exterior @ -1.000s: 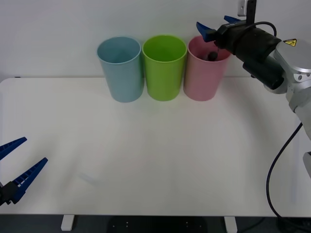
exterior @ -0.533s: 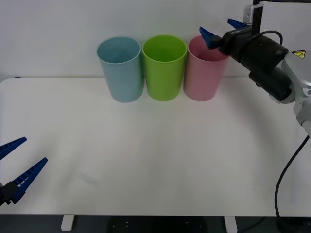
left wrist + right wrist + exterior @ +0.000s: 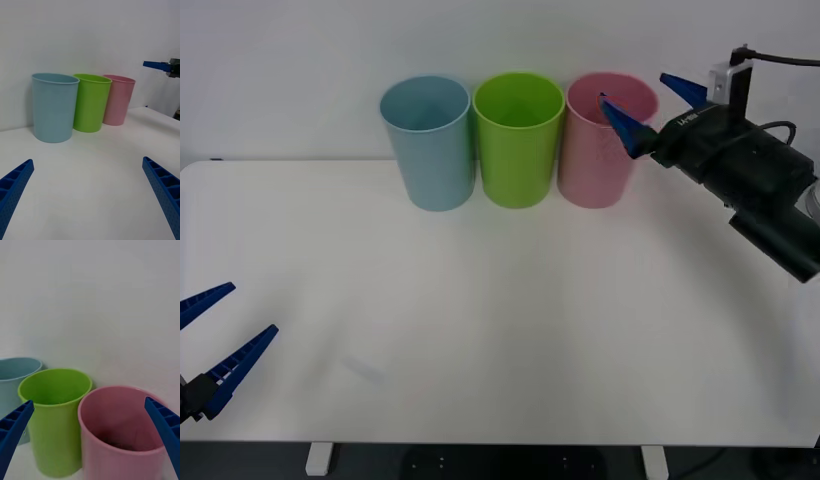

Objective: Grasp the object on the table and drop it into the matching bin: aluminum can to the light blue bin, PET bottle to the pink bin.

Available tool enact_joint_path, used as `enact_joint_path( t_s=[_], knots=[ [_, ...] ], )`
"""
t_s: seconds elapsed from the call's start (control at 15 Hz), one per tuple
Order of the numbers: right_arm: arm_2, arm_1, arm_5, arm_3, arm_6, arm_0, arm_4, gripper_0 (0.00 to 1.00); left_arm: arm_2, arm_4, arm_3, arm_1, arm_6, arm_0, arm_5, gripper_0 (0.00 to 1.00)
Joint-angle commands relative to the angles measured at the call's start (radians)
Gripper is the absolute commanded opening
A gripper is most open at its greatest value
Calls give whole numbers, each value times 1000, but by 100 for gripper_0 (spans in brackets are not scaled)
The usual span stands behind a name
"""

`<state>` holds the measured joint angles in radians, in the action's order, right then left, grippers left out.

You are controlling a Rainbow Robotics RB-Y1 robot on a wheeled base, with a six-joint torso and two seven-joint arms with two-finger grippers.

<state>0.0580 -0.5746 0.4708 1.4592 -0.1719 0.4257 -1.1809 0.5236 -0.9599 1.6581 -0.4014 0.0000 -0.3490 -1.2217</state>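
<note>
A: Lower left of the front view, the left gripper (image 3: 218, 350) hangs over the left edge of the white table (image 3: 500, 330), its 2 blue fingers spread wide, nothing between them. Idle, I'd say.

B: Further back, upper right of the frame, the right gripper (image 3: 658, 103) sits just right of the pink bin (image 3: 605, 150), level with the rim, fingers splayed, empty.

A: And the PET bottle?

B: The right wrist view has something dark low inside the pink bin; I'd judge that's the bottle, but it's too murky to be sure. The tabletop carries just the 3 bins.

A: So the drop looks done; this is the pull-away step. Next move calls for the right arm to come away toward the frame's right without clipping the rim.

B: Plenty of room: wide bare table in front. The tight spots are at the back, with the light blue bin (image 3: 428, 140), lime green bin (image 3: 518, 135) and pink bin shoulder to shoulder against the wall.
</note>
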Motion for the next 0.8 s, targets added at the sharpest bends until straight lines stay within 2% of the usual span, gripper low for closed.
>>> enact_joint_path(
  t_s=[0.07,0.27,0.6,0.8],
  knots=[
    [-44,-11,71,90,20,-102,9,100,0,0,0,0,0,0,0,100],
    [-110,-14,175,158,63,-199,17,100,0,0,0,0,0,0,0,100],
    [-165,-11,307,170,264,-324,63,100,0,0,0,0,0,0,0,100],
    [-211,4,382,191,284,-401,63,100,0,0,0,0,0,0,0,100]
  ],
)
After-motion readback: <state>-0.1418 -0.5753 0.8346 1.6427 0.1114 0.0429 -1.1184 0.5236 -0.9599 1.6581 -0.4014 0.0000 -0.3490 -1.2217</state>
